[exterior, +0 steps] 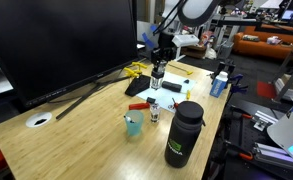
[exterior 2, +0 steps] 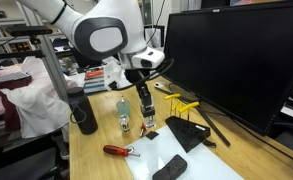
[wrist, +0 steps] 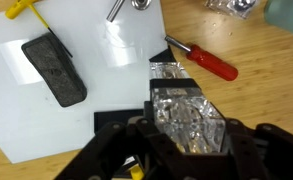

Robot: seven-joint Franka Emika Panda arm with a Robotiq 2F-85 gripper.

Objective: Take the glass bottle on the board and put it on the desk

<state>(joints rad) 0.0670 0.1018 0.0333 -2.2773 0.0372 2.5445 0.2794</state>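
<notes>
My gripper [wrist: 186, 130] is shut on the clear glass bottle [wrist: 186, 100], which fills the space between the jaws in the wrist view. In both exterior views the gripper [exterior: 158, 62] [exterior 2: 143, 103] hangs straight down, with the bottle [exterior: 157, 74] [exterior 2: 144, 122] at its tips. The bottle is near the right edge of the white board [wrist: 46, 120] [exterior: 172, 88], well above its surface. The light wooden desk [wrist: 271, 95] [exterior: 86, 140] [exterior 2: 96, 160] lies all around.
A black eraser [wrist: 54, 68] lies on the board. A red-handled screwdriver [wrist: 208, 60] [exterior 2: 119, 152] lies beside it. A teal cup [exterior: 134, 125] [exterior 2: 123, 112], a tiny bottle [exterior: 154, 115] and a big dark flask [exterior: 184, 135] [exterior 2: 83, 115] stand nearby. A black pad [exterior 2: 191, 133] and a large monitor [exterior: 56, 40] are also there.
</notes>
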